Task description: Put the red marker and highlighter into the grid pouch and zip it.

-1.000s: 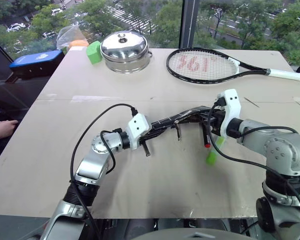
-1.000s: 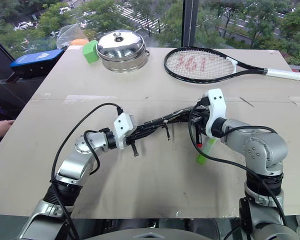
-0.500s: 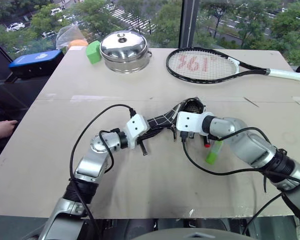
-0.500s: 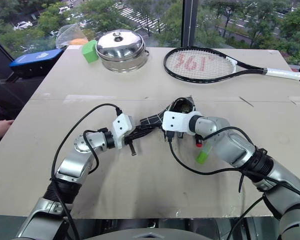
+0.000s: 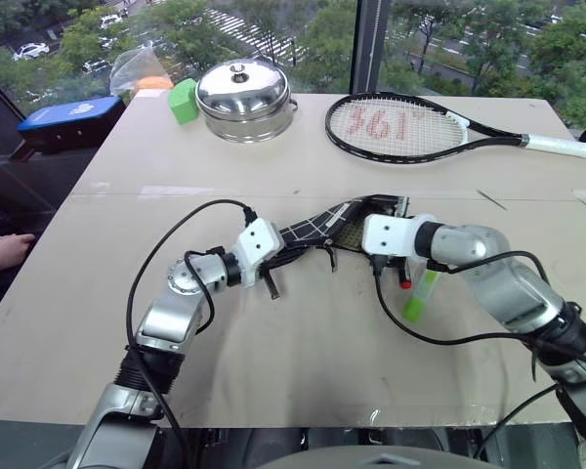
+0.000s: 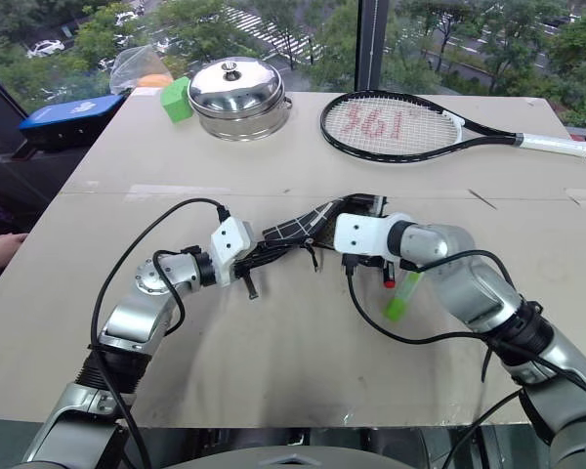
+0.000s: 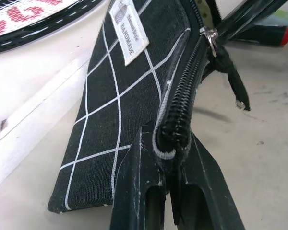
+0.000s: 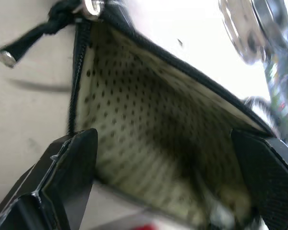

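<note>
My left fingers (image 7: 175, 167) are clamped on the zipper end of the grid pouch (image 5: 317, 231), lifting it off the tabletop (image 5: 273, 332). My right fingers (image 8: 91, 158) are spread wide inside its open mouth. The red marker (image 5: 403, 277) and highlighter (image 5: 420, 295) lie just beside it, not yet packed; zipping remains. Beyond the pale tabletop, windows overlook trees.

Upper-floor test room: a plain table (image 5: 303, 332) stands against a window (image 5: 303, 39) overlooking trees and streets.
</note>
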Action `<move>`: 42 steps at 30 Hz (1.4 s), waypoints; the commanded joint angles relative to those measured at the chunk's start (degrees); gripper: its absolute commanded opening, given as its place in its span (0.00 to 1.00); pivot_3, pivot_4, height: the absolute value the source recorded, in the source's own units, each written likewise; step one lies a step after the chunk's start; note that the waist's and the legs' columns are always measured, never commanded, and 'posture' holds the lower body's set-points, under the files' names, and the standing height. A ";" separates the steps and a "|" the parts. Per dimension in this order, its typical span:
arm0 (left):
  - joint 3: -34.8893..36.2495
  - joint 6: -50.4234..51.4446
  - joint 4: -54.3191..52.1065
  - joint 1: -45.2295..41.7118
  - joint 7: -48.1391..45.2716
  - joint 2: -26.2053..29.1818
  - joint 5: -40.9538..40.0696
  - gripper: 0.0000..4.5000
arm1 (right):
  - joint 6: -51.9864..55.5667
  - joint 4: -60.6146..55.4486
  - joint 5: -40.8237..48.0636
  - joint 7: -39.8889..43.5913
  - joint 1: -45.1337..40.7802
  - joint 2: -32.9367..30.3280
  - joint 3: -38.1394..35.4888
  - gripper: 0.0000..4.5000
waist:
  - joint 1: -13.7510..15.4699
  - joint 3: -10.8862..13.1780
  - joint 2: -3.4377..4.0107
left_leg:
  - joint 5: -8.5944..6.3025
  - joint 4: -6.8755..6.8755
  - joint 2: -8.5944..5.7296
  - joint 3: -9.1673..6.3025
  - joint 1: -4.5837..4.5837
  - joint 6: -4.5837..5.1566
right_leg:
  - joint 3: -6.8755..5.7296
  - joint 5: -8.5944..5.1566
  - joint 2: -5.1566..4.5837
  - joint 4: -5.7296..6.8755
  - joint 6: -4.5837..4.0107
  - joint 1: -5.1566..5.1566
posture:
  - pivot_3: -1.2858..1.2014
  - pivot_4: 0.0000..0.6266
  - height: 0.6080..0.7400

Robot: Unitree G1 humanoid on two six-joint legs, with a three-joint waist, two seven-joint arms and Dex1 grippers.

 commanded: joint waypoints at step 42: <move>-0.78 -4.59 1.04 -2.00 -1.44 -0.94 1.59 0.00 | 49.33 -17.86 25.69 -7.26 -7.18 -11.59 -4.67 0.06 | 0.79 0.08 -0.06 | -0.15 -0.13 -0.05 -0.09 0.00 0.26 | -0.13 -0.13 -0.14 -0.13 -0.24 -0.02 | 0.52 0.24 1.00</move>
